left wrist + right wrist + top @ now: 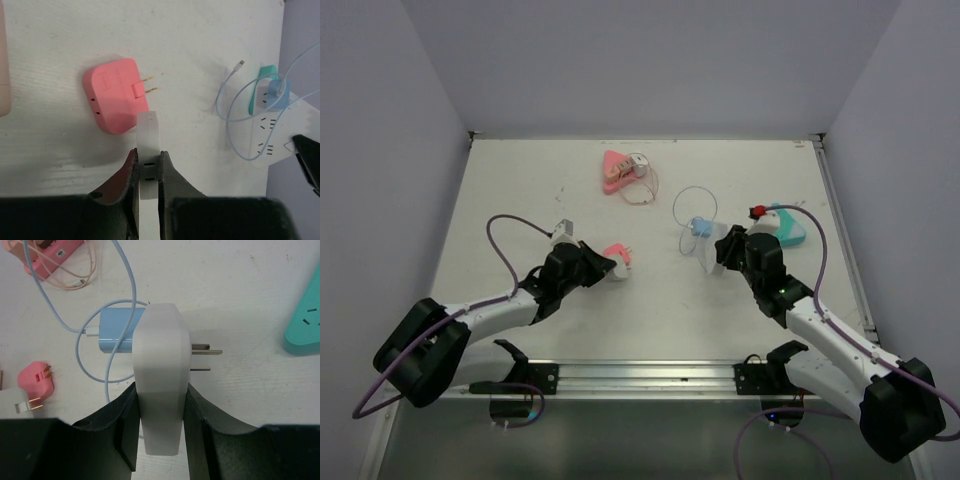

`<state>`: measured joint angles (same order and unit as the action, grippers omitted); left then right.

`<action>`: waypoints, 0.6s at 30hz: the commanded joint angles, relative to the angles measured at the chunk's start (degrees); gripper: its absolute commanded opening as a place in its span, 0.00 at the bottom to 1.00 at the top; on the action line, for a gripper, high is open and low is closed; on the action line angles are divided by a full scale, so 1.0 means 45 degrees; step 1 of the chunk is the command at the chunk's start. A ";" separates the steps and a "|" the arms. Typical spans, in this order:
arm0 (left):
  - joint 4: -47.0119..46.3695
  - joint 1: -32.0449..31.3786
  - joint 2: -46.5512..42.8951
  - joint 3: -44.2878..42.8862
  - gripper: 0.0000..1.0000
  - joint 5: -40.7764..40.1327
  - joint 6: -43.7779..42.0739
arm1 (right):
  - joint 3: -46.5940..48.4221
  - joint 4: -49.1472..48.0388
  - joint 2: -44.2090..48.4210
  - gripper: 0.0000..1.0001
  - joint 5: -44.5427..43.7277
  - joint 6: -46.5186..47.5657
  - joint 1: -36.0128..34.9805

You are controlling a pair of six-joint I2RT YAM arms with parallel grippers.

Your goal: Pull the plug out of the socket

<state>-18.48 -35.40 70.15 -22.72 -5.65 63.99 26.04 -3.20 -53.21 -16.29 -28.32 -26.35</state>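
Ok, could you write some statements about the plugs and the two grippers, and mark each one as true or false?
1. The right gripper is shut on a white block. True.
2. The blue charger lies on its own, away from the white block. False: it sits plugged into the side of the block.
3. The pink plug lies on the table with its metal prongs bare. True.
4. The left gripper is open and empty. False: it is shut on a thin white piece.
5. A light blue cable runs from the blue charger. True.
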 commanded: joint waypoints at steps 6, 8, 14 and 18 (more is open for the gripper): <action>-0.2766 0.0347 0.0640 0.0537 0.00 0.1197 -0.0626 | 0.0424 -0.1553 -0.0011 0.00 0.0886 0.0257 -0.0082; -0.3176 0.0327 0.1185 0.0557 0.00 0.1918 -0.0509 | 0.0424 -0.1573 -0.0050 0.00 0.0906 0.0218 -0.0082; -0.3588 0.0327 0.2748 0.0693 0.00 0.2115 0.0038 | 0.0463 -0.1477 -0.0031 0.00 0.0965 0.0218 -0.0063; -0.3550 0.0366 0.3219 0.0674 0.00 0.1784 0.0234 | 0.0443 -0.1476 0.0008 0.00 0.0965 0.0238 -0.0082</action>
<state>-32.62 -34.13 83.07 -20.38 3.29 65.01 26.04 -4.80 -53.74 -12.27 -27.79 -26.61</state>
